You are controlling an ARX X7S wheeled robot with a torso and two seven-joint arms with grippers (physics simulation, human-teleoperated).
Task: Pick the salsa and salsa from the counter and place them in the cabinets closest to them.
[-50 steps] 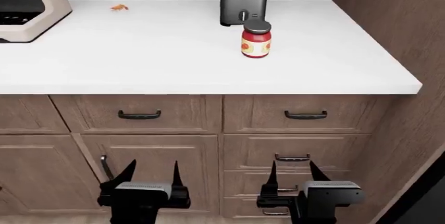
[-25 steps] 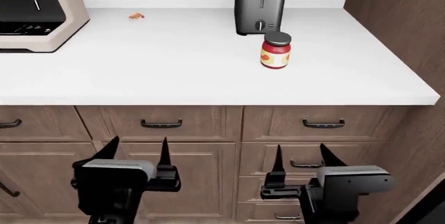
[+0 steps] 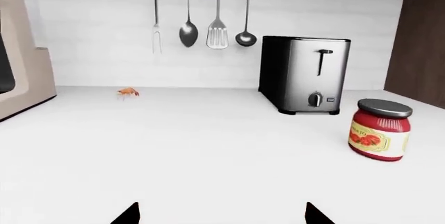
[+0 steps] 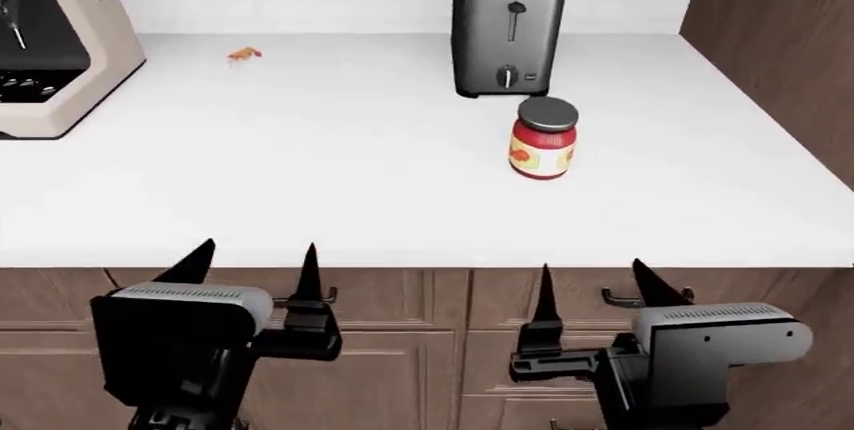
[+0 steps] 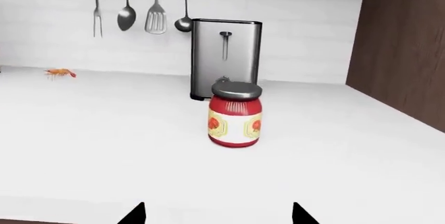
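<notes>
While one salsa stands untouched on the counter, both grippers, left and right, gape empty; nothing is placed yet.

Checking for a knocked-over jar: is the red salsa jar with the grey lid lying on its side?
No, the red salsa jar stands upright on the white counter, grey lid on top.

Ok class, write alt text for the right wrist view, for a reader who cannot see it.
A salsa jar with a grey lid and yellow-and-red label stands upright on the white counter, just in front of a steel toaster. Four utensils hang on the wall, a tiny orange shrimp lies far off, and the open right hand shows only its fingertips.
</notes>
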